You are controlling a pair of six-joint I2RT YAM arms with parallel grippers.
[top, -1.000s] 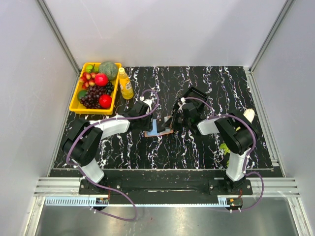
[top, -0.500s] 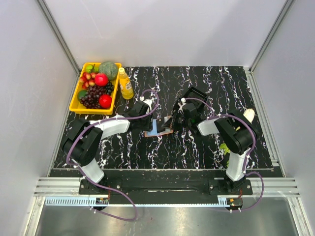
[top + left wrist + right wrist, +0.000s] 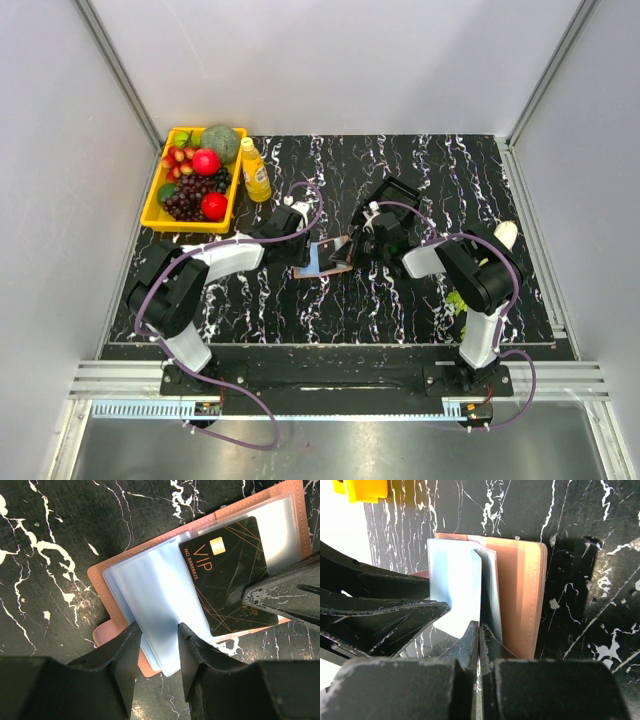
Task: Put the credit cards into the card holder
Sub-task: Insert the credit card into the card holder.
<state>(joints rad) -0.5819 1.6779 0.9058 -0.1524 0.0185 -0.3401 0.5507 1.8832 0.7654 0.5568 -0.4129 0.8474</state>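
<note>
Open holder lies at the centre of the counter. Your right hand is closed on a black card, which sits tilted at the holder's 3 o'clock side. Your left hand, half-open, straddles the sleeves at 9 o'clock. If you push askew, the card's corner may snag, buckling the sleeves or sliding the holder.
</note>
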